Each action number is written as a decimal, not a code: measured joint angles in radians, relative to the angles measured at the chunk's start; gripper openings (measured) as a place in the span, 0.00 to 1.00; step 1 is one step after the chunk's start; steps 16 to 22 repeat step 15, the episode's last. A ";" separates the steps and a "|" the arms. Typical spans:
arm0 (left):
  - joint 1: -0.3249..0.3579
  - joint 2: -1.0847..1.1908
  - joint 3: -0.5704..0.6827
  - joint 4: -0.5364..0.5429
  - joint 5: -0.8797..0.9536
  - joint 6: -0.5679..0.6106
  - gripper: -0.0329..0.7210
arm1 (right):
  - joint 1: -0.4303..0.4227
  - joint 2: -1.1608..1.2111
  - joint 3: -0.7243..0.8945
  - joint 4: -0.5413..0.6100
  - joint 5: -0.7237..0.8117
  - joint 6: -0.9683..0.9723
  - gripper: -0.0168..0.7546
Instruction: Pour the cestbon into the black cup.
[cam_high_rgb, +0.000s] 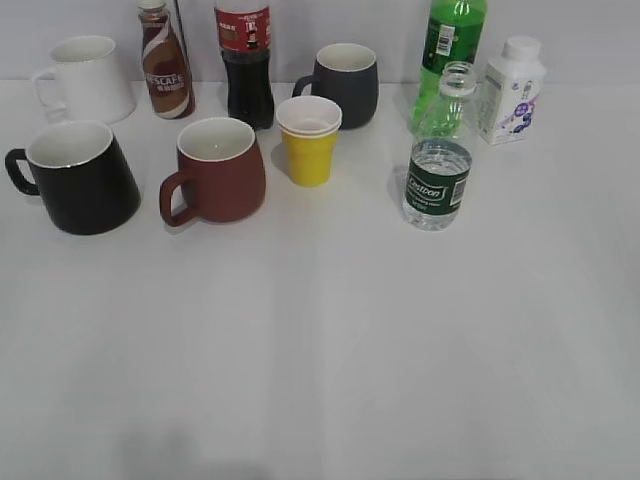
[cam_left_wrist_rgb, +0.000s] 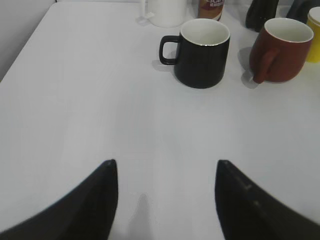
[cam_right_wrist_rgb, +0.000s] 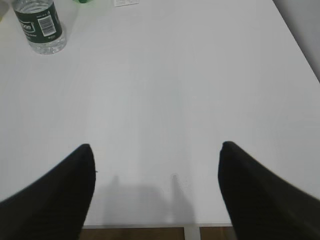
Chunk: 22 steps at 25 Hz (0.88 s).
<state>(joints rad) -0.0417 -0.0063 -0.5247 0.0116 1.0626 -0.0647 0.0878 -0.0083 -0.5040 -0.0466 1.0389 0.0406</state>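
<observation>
White bench (cam_high_rgb: 330, 340) filled the scene, and the cestbon (cam_high_rgb: 438, 170) stood upright and capless on it, well ahead of the right end effector (cam_right_wrist_rgb: 156, 150) and off to its left. That end effector hung with its fingers spread wide, holding nothing. Over on the other side, the black cup (cam_left_wrist_rgb: 204, 52) sat ahead of the left end effector (cam_left_wrist_rgb: 166, 167), slightly to its right, handle pointing left. Wide apart there too, nothing gripped. Just beside the black cup stood a maroon mug (cam_left_wrist_rgb: 278, 49); a yellow cup (cam_high_rgb: 309, 141) sat between the mug and the bottle.
</observation>
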 joint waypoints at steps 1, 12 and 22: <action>0.000 0.000 0.000 0.000 0.000 0.000 0.64 | 0.000 0.000 0.000 0.000 0.000 0.000 0.77; 0.000 0.000 0.000 0.000 0.000 0.000 0.62 | -0.001 0.000 0.000 0.000 0.000 0.000 0.77; 0.000 0.000 0.000 0.000 0.000 0.000 0.59 | -0.001 0.000 0.000 0.000 0.000 0.000 0.77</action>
